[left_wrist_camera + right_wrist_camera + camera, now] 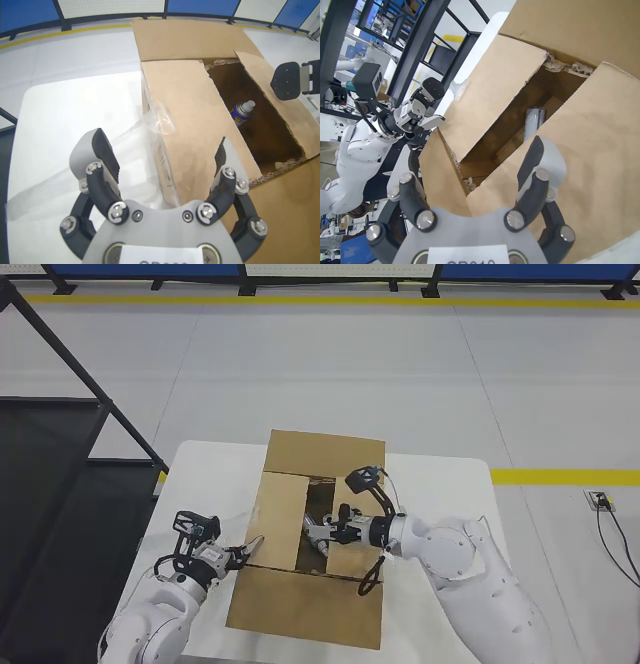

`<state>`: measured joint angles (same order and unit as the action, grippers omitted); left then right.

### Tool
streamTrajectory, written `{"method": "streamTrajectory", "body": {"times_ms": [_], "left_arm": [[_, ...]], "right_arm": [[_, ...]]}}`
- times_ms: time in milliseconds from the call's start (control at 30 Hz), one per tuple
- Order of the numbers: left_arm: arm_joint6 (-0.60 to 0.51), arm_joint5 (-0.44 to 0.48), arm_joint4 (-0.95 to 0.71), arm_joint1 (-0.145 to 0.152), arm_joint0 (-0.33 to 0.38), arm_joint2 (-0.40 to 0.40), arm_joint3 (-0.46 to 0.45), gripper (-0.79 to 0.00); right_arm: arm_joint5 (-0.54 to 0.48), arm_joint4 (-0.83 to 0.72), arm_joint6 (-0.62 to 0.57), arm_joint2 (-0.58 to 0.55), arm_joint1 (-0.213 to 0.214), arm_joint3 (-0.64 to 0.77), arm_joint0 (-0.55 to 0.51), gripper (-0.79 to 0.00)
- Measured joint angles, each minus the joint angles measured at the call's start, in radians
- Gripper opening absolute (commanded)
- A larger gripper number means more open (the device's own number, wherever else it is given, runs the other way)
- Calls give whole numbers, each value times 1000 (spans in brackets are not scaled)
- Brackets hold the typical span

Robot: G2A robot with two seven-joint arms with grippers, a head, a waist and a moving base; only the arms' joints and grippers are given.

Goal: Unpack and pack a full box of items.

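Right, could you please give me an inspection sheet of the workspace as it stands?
Surface: white table, carrying the box.
Job's things: cardboard box, outer flaps spread, inner flaps partly open; spray can inside.
Clutter: clear tape trailing from the box's corner onto the table.
Grippers: left gripper open at the box's edge; right gripper open at an inner flap, above the opening.
Cables: black cable looped by the right wrist; floor socket with a cable.
Surroundings: yellow floor line, blue panels, black frame.
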<state>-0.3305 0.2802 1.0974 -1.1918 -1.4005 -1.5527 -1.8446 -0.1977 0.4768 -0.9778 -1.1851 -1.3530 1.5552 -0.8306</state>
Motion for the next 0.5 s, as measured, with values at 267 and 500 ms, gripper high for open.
{"method": "streamTrajectory", "body": {"times_ms": [267,500], "left_arm": [[65,140,-8,25,-124,-203,22,0],[90,366,152,51,-167,-248,102,0]], "right_arm": [[0,1,-2,-3,1,2,-2,0],[13,-75,134,-43,-1,-77,10,0]]}}
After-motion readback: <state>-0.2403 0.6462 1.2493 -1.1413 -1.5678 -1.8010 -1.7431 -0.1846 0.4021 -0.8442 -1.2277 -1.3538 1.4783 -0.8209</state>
